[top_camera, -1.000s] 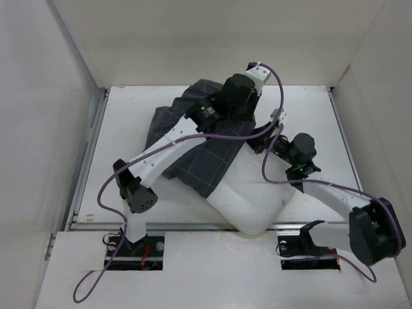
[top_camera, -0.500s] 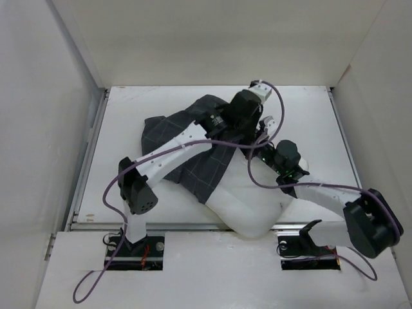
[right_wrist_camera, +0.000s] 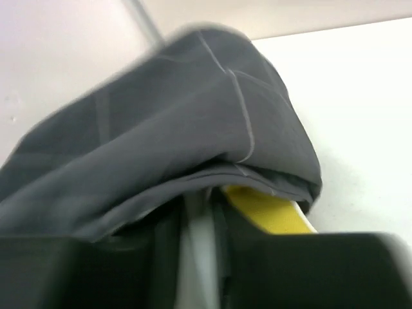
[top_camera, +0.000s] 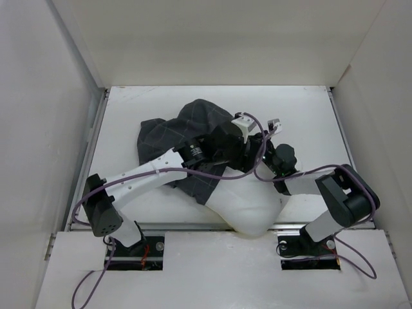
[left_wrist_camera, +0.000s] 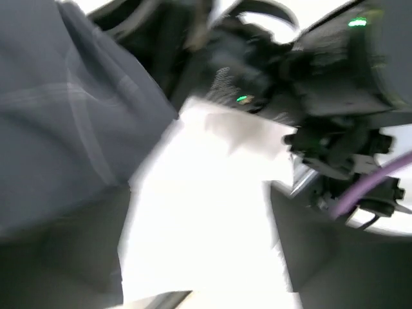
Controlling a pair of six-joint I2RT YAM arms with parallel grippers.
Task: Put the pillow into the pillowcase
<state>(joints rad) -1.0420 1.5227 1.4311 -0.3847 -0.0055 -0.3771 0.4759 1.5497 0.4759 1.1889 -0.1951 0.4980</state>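
Over on the white counter [top_camera: 309,112], seen from above, the pillowcase [top_camera: 170,132] lies bunched left of centre. The pillow [top_camera: 248,206] sticks out of it toward the near edge, its lower end bare and its upper end under the grey checked cloth. Both arms meet where cloth and pillow join: the left arm [top_camera: 151,174] stretches across the pillowcase, and the right arm [top_camera: 338,196] is folded tight beside the pillow. From up there the two wrists make one dark knot, and I cannot make out the tips of either.

The wrist cameras fill that in, partly. The left one is badly smeared: grey cloth on the left, bright white pillow down the middle, and the right arm's black housing with green lights [left_wrist_camera: 356,24] and a purple cable [left_wrist_camera: 370,187] close by at upper right. The left pincer [left_wrist_camera: 199,212] shows as two dark slabs at the lower corners, standing well apart with only pillow seen between them. It has hold of nothing that I can see.

The right wrist camera looks under the pillowcase's hem, and it alone catches the pillow's yellow piping [right_wrist_camera: 267,211] peeping from beneath the cloth. The right pincer [right_wrist_camera: 196,248] has only a narrow slit between its dark fingers, with a pale strip in it. Whether that strip is pinched I cannot tell.
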